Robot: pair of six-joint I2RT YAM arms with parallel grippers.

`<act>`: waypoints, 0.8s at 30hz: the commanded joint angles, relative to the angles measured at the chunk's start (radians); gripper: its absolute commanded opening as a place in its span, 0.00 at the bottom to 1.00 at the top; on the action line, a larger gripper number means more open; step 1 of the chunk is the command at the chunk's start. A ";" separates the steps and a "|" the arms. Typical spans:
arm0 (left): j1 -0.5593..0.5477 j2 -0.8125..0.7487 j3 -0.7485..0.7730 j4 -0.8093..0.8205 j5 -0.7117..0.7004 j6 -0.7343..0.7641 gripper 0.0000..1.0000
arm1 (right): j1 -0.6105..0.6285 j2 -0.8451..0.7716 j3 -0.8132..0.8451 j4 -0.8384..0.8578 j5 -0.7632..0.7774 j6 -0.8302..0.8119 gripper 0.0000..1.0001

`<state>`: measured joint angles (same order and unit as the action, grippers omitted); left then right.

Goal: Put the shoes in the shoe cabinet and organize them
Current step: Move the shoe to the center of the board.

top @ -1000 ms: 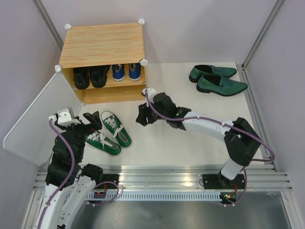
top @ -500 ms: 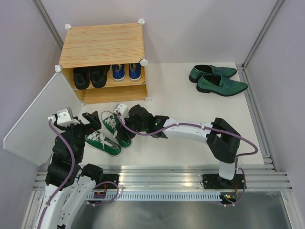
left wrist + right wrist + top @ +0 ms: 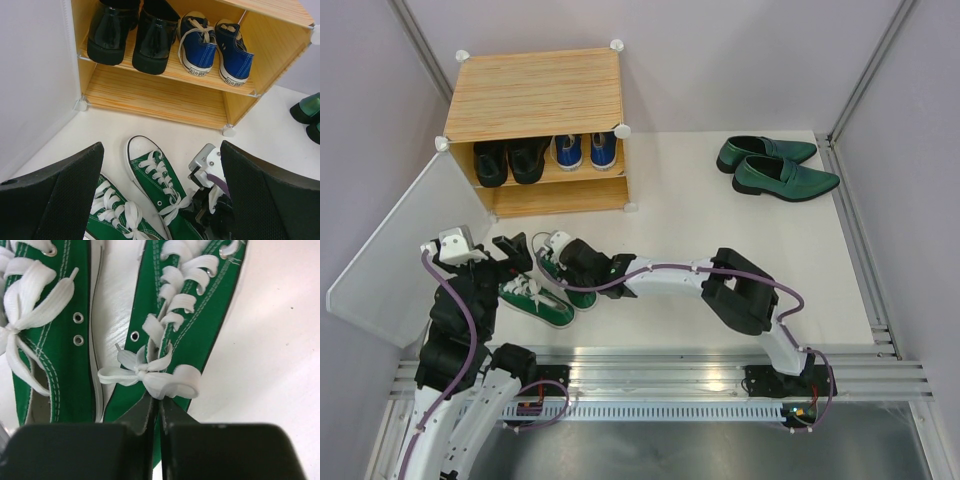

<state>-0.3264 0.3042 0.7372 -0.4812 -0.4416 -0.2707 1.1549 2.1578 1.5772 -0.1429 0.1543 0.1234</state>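
Right tool pinches, nearly shut, the collar edge of one green sneaker; its mate lies alongside on the table. Left tool hangs over both, spread wide, empty. Beyond, the cabinet holds boots and blue sneakers on its upper shelf, heel print too small to read. Loafers lie far right.

You face a flat white tabletop, enclosed by pale lilac walls, with a ribbed aluminium rail along its near edge.
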 commanded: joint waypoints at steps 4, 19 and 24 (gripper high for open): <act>0.006 0.006 -0.002 0.026 0.037 0.008 0.99 | -0.047 -0.146 -0.150 0.015 0.140 0.048 0.01; 0.004 0.085 -0.007 0.032 0.107 0.024 0.99 | -0.277 -0.685 -0.779 0.013 0.458 0.429 0.01; 0.004 0.110 -0.009 0.029 0.089 0.025 1.00 | -0.277 -0.749 -0.809 0.026 0.381 0.408 0.01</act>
<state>-0.3264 0.4004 0.7322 -0.4782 -0.3592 -0.2703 0.8719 1.4494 0.7708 -0.1356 0.5388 0.5068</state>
